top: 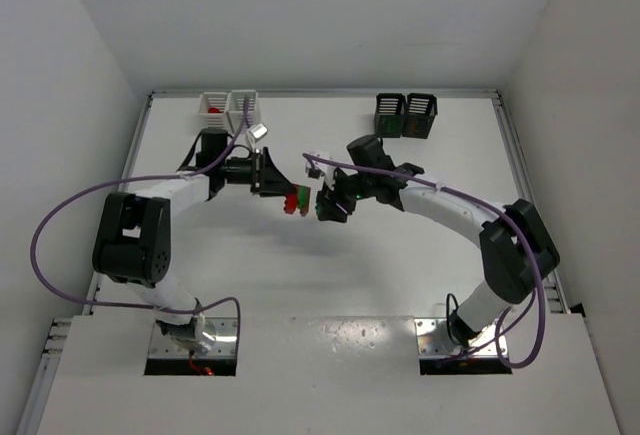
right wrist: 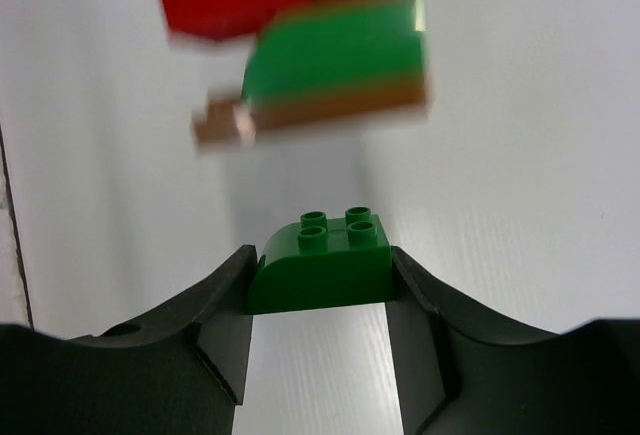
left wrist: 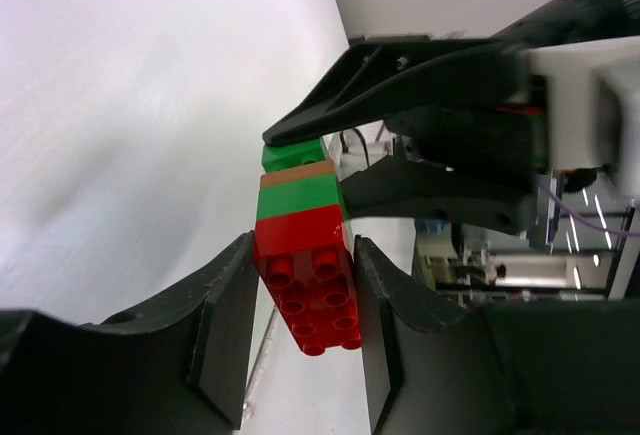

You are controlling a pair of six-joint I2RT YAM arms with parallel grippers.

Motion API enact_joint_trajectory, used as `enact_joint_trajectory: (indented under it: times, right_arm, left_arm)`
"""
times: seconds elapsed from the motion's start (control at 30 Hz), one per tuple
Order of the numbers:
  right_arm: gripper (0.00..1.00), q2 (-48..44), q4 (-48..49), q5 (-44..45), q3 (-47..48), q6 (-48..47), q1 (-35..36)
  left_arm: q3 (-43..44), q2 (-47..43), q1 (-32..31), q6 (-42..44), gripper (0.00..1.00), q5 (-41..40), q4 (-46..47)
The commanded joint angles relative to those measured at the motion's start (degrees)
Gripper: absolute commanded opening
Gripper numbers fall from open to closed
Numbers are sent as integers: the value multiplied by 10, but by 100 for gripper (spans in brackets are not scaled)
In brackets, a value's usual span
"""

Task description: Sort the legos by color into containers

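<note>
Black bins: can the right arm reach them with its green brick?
Probably yes: the green brick in the right pincer looks free of the stack; nothing stands before the black bins.

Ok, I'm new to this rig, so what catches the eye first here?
Centre stage, the left hand pinches a red, green and brown brick stack, while the right hand holds a rounded green brick close by. White bins and black bins sit at the back.
</note>
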Motion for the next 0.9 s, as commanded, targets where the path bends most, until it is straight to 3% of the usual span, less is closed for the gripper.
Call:
enact_joint_trajectory:
  times: [0.0,0.23,0.57,0.7,0.87]
  right_arm:
    - [1,-34,-4,10,-33,-10,-12]
    - [1,-50,7,30,-62,-10,-17]
    - [1,-50,14,-6,-67,32,-29]
    - [0,-24,49,53,-32,115,-52]
    - [0,48,17,94,113,175,-82]
  left_arm:
    - [27,-11,49,13,20,38,13]
    - [57,-16,107,54,18,49,-31]
    - [47,-42,102,185,18,49,-127]
    - [39,-83,102,221,18,13,-134]
    - [34,-167,102,265,18,-90,-142]
